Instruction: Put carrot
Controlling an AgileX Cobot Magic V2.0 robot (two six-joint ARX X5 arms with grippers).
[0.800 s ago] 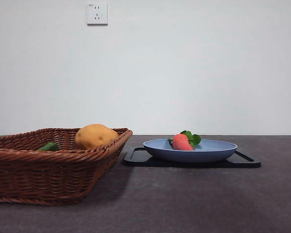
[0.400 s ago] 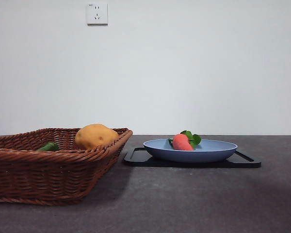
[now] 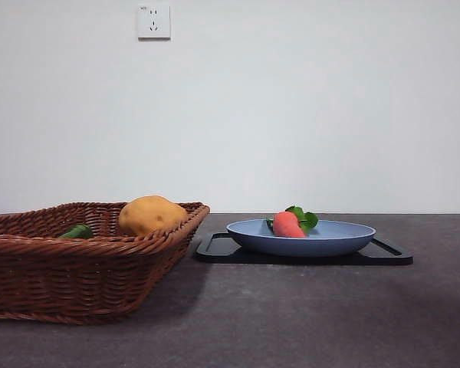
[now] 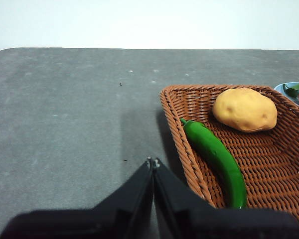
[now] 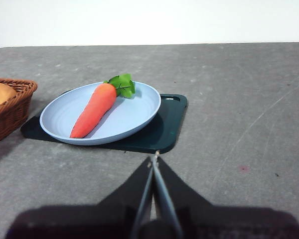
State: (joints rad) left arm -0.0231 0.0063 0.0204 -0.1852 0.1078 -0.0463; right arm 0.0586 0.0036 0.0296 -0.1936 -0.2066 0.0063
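Observation:
The orange-red carrot (image 5: 94,109) with green leaves lies on the light blue plate (image 5: 134,114), which rests on a black tray (image 5: 164,132). The front view shows the carrot (image 3: 288,225) in the plate (image 3: 337,238) right of the basket. My right gripper (image 5: 153,158) is shut and empty, hovering over the table short of the tray. Beside the wicker basket's (image 4: 187,149) outer wall, my left gripper (image 4: 153,162) is shut on nothing. No arm shows in the front view.
The brown wicker basket (image 3: 84,261) holds a yellow-brown potato (image 4: 244,109) and a long green pepper (image 4: 217,159). A wall socket (image 3: 153,21) hangs on the white wall behind. Grey tabletop stretches left of the basket and right of the tray.

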